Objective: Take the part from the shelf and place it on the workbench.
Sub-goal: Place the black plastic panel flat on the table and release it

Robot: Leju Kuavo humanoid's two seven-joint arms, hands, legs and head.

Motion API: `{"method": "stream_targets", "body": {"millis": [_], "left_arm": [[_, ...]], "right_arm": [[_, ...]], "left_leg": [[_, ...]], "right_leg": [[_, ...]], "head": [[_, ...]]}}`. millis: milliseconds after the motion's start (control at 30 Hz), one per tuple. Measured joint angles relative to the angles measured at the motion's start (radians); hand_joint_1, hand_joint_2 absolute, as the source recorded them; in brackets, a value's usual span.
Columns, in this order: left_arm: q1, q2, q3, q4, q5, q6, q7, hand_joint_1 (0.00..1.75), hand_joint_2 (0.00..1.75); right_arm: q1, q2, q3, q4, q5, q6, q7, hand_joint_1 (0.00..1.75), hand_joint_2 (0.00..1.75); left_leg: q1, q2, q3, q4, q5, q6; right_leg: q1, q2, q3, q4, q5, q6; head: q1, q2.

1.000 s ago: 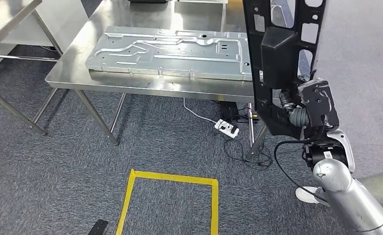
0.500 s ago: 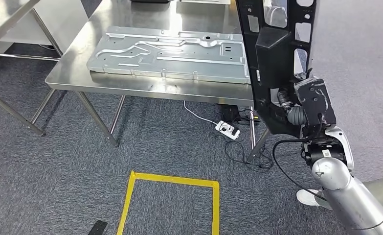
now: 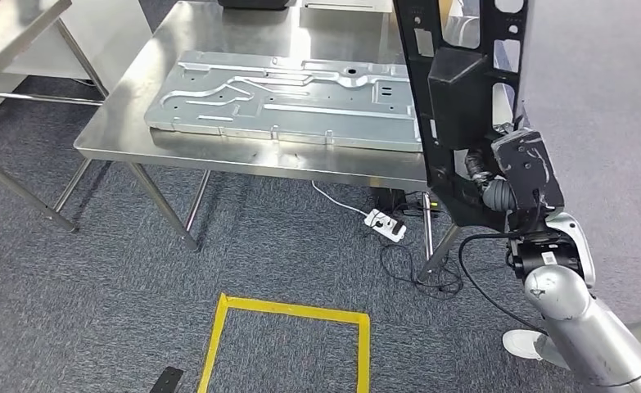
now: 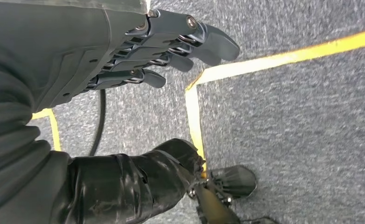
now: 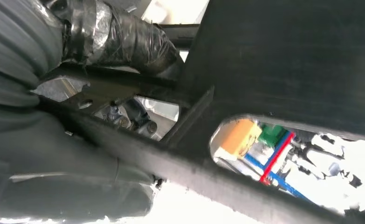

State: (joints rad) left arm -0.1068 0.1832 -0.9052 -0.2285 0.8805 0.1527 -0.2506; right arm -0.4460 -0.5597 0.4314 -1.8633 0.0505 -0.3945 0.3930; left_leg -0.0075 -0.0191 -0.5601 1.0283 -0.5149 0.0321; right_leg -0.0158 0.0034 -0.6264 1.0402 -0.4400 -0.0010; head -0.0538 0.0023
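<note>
A tall black plastic part (image 3: 461, 98) with cut-out openings stands upright at the right of the head view, in front of the right end of the steel workbench (image 3: 128, 123). My right hand (image 3: 497, 184) grips its lower edge, and the right wrist view has the black part (image 5: 283, 60) close against the hand (image 5: 54, 130). My left hand (image 4: 138, 51) hangs over the carpet with its fingers (image 4: 189, 42) loosely curled and nothing in them.
A large stamped metal panel (image 3: 292, 98) lies flat on the workbench. A power strip (image 3: 385, 223) and cables lie on the carpet under its right end. A yellow tape square (image 3: 288, 340) marks the floor nearby. Another steel table (image 3: 10, 33) stands at far left.
The camera has shifted, so the workbench and floor marks sit slightly lower in the picture. The black part stays upright in my right hand.
</note>
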Motion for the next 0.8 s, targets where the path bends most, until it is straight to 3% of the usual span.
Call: {"method": "stream_targets", "body": {"millis": [67,167,200,233,300,367,500,567,700,733,767,800], "left_arm": [[-0.001,0.0,0.0,0.0,0.0,0.001,0.0,0.0,1.75],[0.0,0.0,0.0,0.0,0.001,0.001,0.0,0.0,1.75],[0.001,0.0,0.0,0.0,0.001,0.001,0.0,0.0,1.75],[0.003,0.0,0.0,0.0,0.001,0.001,0.001,0.0,1.75],[0.004,0.0,0.0,0.0,0.001,0.001,0.0,0.0,1.75],[0.003,0.001,0.0,0.0,0.002,0.001,0.001,0.0,1.75],[0.005,0.001,0.0,0.0,0.002,0.001,0.001,0.0,1.75],[0.006,0.001,0.0,0.0,0.002,0.001,0.001,0.0,1.75],[0.003,0.001,0.0,0.0,0.001,0.001,0.001,0.0,1.75],[0.005,0.001,0.0,0.0,0.001,0.001,0.001,0.0,1.75],[0.006,0.001,0.0,0.0,0.001,0.001,0.001,0.0,1.75],[0.007,0.0,0.0,0.0,0.0,0.001,0.001,0.0,1.75]], "right_arm": [[0.0,0.0,0.0,0.0,0.0,0.001,0.001,1.75,1.75],[0.0,0.0,0.0,0.0,0.0,0.002,0.002,1.75,1.75],[0.001,0.0,0.0,0.0,0.0,0.002,0.003,1.75,1.75],[0.003,0.0,0.0,0.0,0.0,0.002,0.003,1.75,1.75],[0.003,0.0,0.0,0.0,0.0,0.002,0.004,1.75,1.75],[0.001,0.0,0.0,0.0,0.0,0.002,0.004,1.75,1.75],[0.003,-0.001,0.0,0.001,0.001,0.003,0.006,1.75,1.75],[0.001,-0.002,0.0,0.001,0.001,0.003,0.005,1.75,1.75],[0.002,-0.002,0.0,0.003,0.001,0.005,0.005,1.75,1.75],[0.005,-0.002,0.0,0.005,0.001,0.006,0.005,1.75,1.75],[0.007,-0.002,0.0,0.007,0.001,0.008,0.006,1.75,1.75],[0.008,-0.002,0.0,0.008,0.001,0.009,0.007,1.75,1.75]], "left_leg": [[0.003,0.004,-0.03,0.064,-0.028,-0.014],[0.01,0.008,-0.155,0.256,-0.074,-0.028],[0.011,0.009,-0.185,0.285,-0.064,-0.029],[0.011,0.01,-0.195,0.274,-0.035,-0.028],[0.01,0.011,-0.164,0.155,0.06,-0.019],[0.004,0.012,-0.119,0.04,0.11,-0.008],[0.0,0.01,-0.086,-0.012,0.096,0.011],[0.003,0.008,-0.063,-0.025,0.09,0.022],[-0.001,0.005,-0.032,-0.029,0.068,0.037],[-0.002,0.004,-0.021,-0.028,0.059,0.037],[-0.002,0.003,-0.009,-0.028,0.05,0.037],[-0.002,0.002,0.006,-0.027,0.039,0.035]], "right_leg": [[-0.005,-0.002,0.014,-0.005,-0.008,-0.011],[-0.006,-0.004,0.031,-0.005,-0.023,-0.016],[-0.006,-0.004,0.038,-0.005,-0.029,-0.016],[-0.006,-0.004,0.047,-0.005,-0.036,-0.015],[-0.006,-0.003,0.069,-0.006,-0.053,-0.011],[-0.004,-0.002,0.084,-0.01,-0.066,-0.002],[-0.004,-0.002,0.098,-0.018,-0.067,0.02],[-0.004,-0.003,0.082,0.027,-0.085,0.027],[-0.001,-0.002,-0.066,0.25,-0.16,0.03],[-0.001,-0.002,-0.087,0.258,-0.153,0.029],[-0.002,-0.002,-0.089,0.229,-0.124,0.028],[-0.001,-0.002,-0.077,0.171,-0.075,0.026]], "head": [[-0.003,0.0],[-0.005,0.0],[-0.006,0.0],[-0.006,0.0],[-0.005,0.0],[-0.005,0.0],[-0.003,0.0],[-0.001,0.0],[0.004,0.0],[0.004,0.0],[0.004,0.0],[0.005,0.0]]}}
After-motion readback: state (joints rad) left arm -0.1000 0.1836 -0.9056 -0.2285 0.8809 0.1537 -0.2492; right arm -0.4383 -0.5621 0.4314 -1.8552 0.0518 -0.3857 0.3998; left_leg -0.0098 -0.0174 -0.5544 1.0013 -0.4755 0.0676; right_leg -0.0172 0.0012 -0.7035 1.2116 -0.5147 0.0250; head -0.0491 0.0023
